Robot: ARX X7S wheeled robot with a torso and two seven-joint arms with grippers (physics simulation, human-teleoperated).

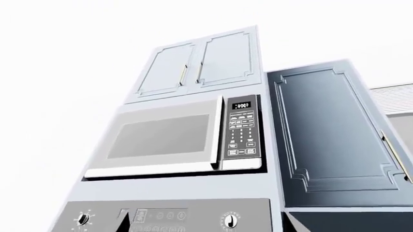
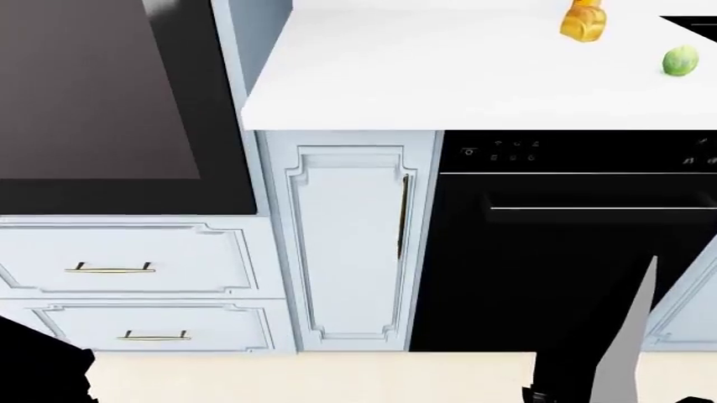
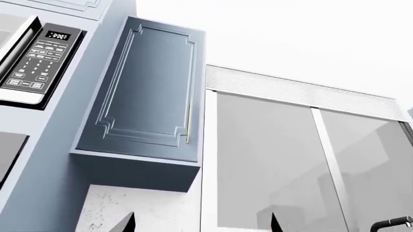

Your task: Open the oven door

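Overall, the head view looks down on pale blue cabinetry. The oven door (image 2: 101,92), a glossy dark grey-brown panel with a black border, fills the upper left of that view; whether it is shut or partly lowered cannot be told from this angle. Below it sit two drawers (image 2: 123,269) with brass bar handles. To the right stands a narrow cabinet door (image 2: 348,243) with a vertical handle, and further right a black appliance front (image 2: 560,252) with a horizontal bar handle and small white icons. A white counter (image 2: 448,75) runs above these, carrying a yellow object (image 2: 583,20) and a green round object (image 2: 679,60) at the far right.

The left wrist view shows a microwave (image 1: 174,137) with a keypad, upper cabinets (image 1: 193,65) above it, and the oven's control panel (image 1: 161,217) with knobs below it.

The right gripper (image 3: 201,223) shows only as two dark tips, set apart, before a window (image 3: 303,164) and a grey-blue wall cabinet (image 3: 145,87). The left gripper is only partly seen, its two dark tips set apart at the bottom of the left wrist view.
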